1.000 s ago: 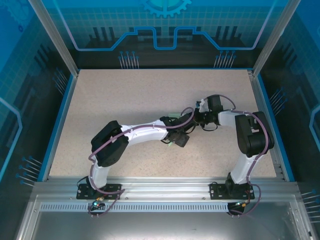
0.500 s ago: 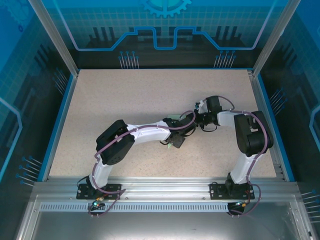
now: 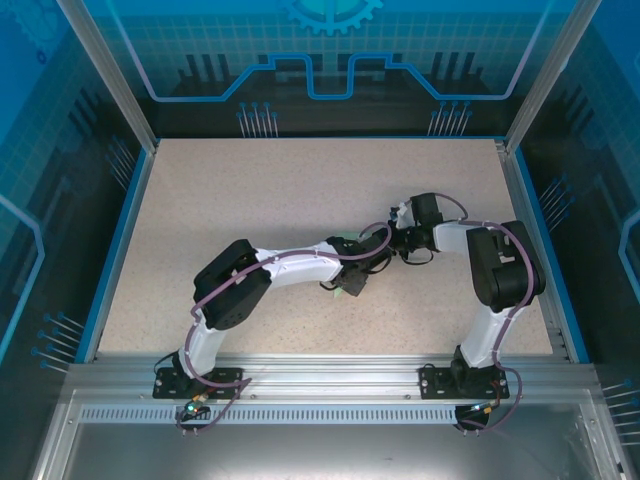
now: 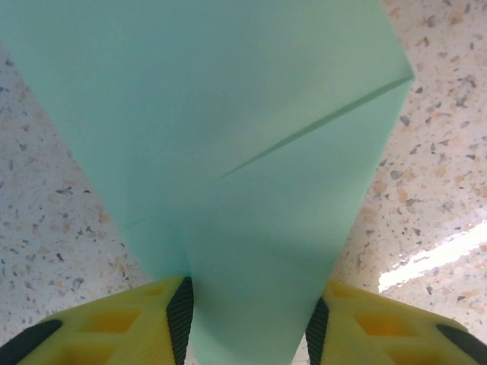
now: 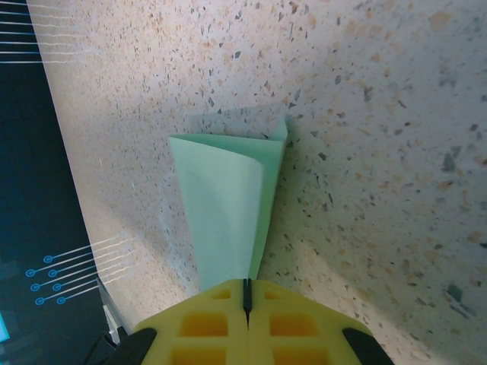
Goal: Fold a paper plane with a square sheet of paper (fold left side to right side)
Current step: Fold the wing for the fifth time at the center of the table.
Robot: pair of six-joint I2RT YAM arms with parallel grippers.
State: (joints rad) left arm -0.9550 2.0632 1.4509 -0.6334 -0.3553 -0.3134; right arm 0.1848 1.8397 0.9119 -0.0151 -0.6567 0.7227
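Left arm [image 3: 290,268] has swung its elbow a bit to the right over the last second, otherwise both arms meet mid-table like before. The paper plane [image 4: 228,114] lies flat on the speckled table [image 3: 250,180] right where the two grippers come together, mostly hidden under them from above. Left gripper [image 4: 247,319] has its jaws apart, with the narrow end of the paper sitting in the gap against the black pads [image 4: 180,308]. Right gripper [image 5: 245,289] has its fingers pressed together, clamped on the paper's tapered tip.
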